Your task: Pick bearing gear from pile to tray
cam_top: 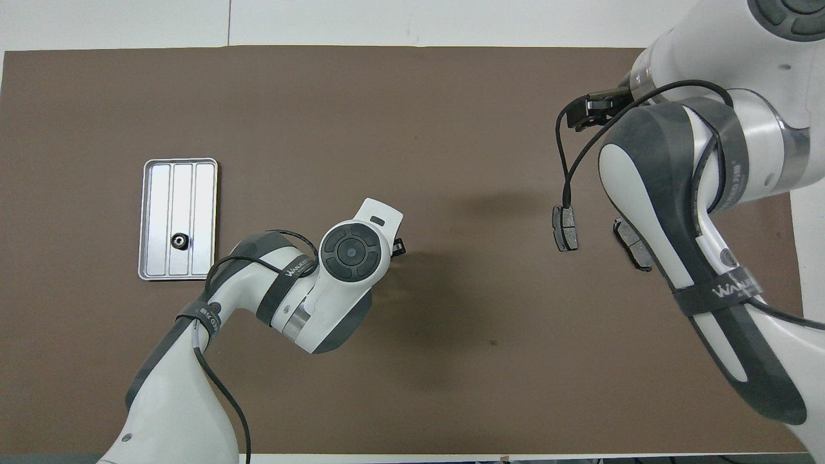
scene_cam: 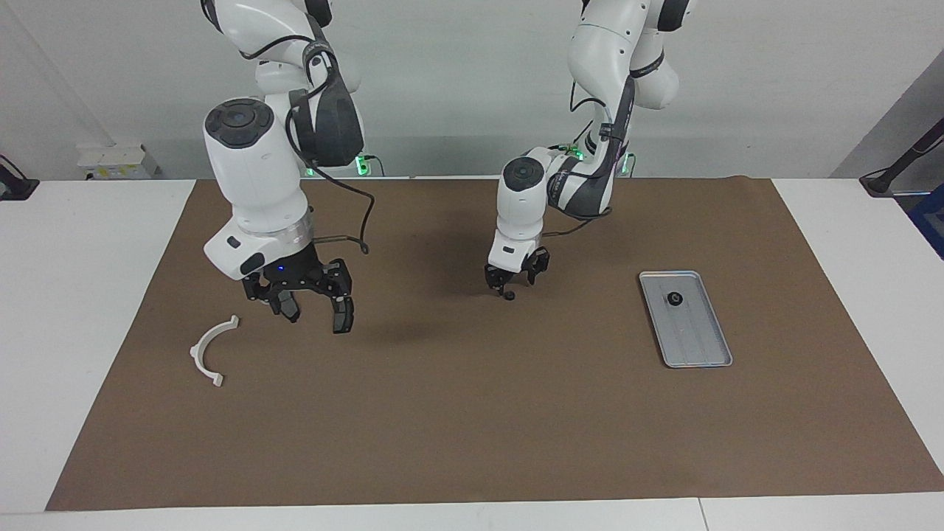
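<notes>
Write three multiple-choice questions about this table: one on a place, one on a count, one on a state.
1. Where is the small black round part? A. in the tray B. on a shelf C. in a cup
2. How many dark grey plates lie on the mat? A. one B. two C. four
3. How is the right claw? A. open B. shut on a plate C. shut on the tray
1 A: it rests on the tray's floor. 2 B: the overhead view shows two. 3 A: its fingers stand spread.
</notes>
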